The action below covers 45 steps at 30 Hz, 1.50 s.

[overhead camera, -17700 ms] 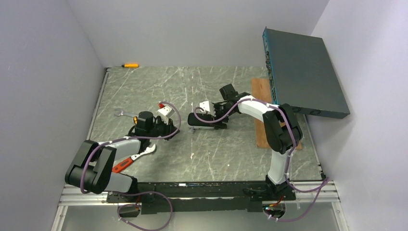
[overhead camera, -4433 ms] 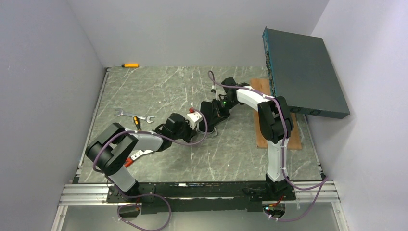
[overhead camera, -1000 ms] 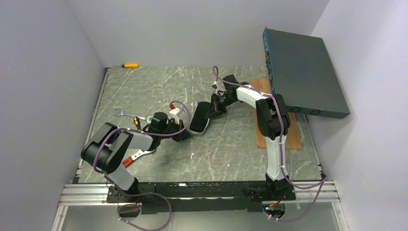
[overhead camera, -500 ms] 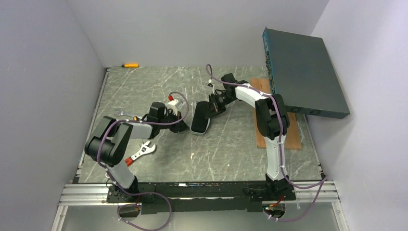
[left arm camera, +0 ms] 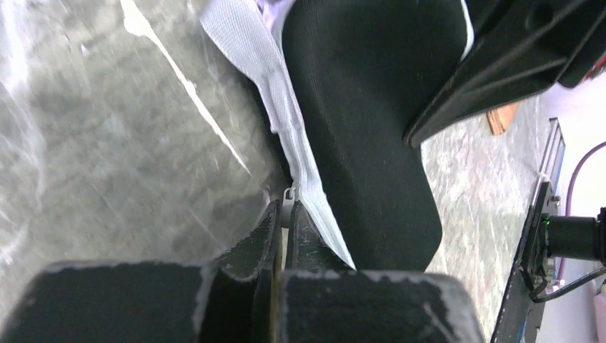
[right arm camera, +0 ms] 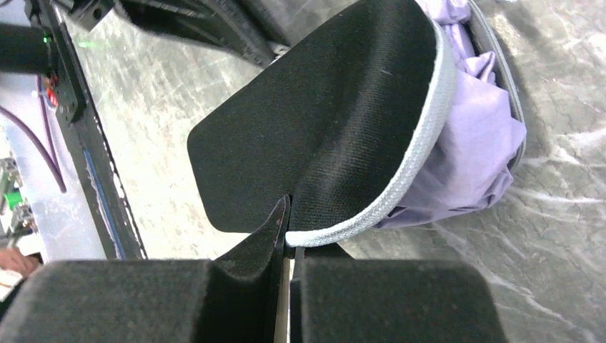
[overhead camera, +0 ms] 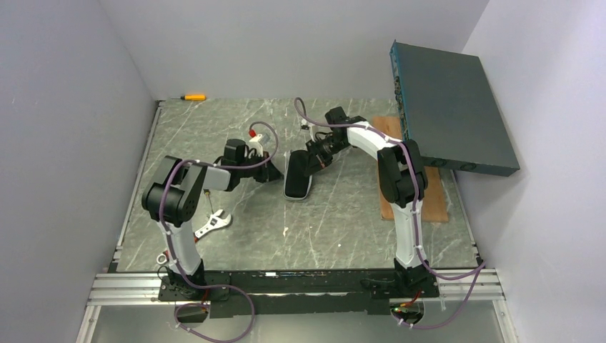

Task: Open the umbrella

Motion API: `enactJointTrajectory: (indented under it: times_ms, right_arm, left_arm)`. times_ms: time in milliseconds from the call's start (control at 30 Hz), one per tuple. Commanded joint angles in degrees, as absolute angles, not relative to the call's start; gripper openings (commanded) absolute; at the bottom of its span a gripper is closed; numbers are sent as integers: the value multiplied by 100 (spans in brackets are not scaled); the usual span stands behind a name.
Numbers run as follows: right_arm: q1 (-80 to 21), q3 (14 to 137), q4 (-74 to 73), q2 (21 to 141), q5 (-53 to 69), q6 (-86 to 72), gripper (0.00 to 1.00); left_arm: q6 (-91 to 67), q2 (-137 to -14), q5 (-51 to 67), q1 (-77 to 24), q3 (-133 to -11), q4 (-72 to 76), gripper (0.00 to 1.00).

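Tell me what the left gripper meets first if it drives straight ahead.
The umbrella. The left gripper is shut on its zip pull; the white zip edge and black cover lie directly ahead.

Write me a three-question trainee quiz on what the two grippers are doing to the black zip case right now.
1. Multiple choice: what is the left gripper pinching? A) nothing, B) the zip pull on the black case, C) its own cable.
2. True or false: the right gripper is open and clear of the case.
3. Fill in: the fabric showing inside the partly unzipped case is pale ____.

Key: 1 B. 2 False, it is shut on the edge of the case's flap. 3 purple.
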<state>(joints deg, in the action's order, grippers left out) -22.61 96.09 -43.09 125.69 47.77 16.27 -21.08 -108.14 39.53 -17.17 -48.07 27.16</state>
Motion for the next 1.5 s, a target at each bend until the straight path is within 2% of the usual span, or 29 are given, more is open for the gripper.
enactJointTrajectory:
  times_ms: [0,367,433,467,567,633,700,767,800,833,1067,1100,1267,1367,1467]
  right_arm:
    - [-2322,9791,-5491,13068,4495,2970,0]
    - [-2308,10543,-5946,13412,4479,3379,1]
    - [-2262,10571,-5886,13387,4386,3144,17]
    - [-2219,10627,-5893,13382,4337,2997,28]
    - [-2101,11007,-6126,13430,4293,2562,57]
    - [-2024,11171,-6259,13377,4373,2334,68]
    - [-1969,11106,-6238,13192,4462,2157,73]
    - [-1949,10860,-6140,12956,4616,2069,73]
    - [-1949,10723,-6054,12850,4725,2016,71]
    - [-1951,10584,-5983,12764,4834,1947,69]
    - [-1947,10384,-5318,12953,5430,1134,64]
    - [-1951,10377,-5181,12930,5408,1036,61]
    - [-1966,10130,-4393,12549,4716,684,28]
    - [-2105,10257,-4336,12538,4239,636,19]
    - [-2292,10504,-4440,12626,4131,732,18]
  left_arm:
    - [-2522,-11069,3954,-1538,-5349,3311,0]
    - [-2883,-11367,3870,-1523,-5621,3169,0]
    - [-2795,-11214,3881,-1507,-5515,3096,12]
    - [-2716,-11094,3869,-1497,-5450,3056,18]
    - [-2400,-10616,3922,-1426,-5332,2729,46]
    - [-2199,-10284,3976,-1326,-5275,2489,57]
    - [-2075,-9964,3984,-1213,-5216,2221,65]
    - [-1912,-9683,4062,-1090,-5195,1927,70]
    - [-1801,-9528,4082,-1044,-5199,1753,79]
    - [-1673,-9398,4070,-1002,-5203,1561,84]
    - [-1149,-8672,4121,-823,-5267,586,90]
    - [-1057,-8608,4160,-802,-5250,525,89]
    - [-404,-8200,4209,-771,-5344,37,84]
    - [29,-7902,4017,-753,-5389,-351,84]
    - [291,-7691,3883,-701,-5440,-610,83]
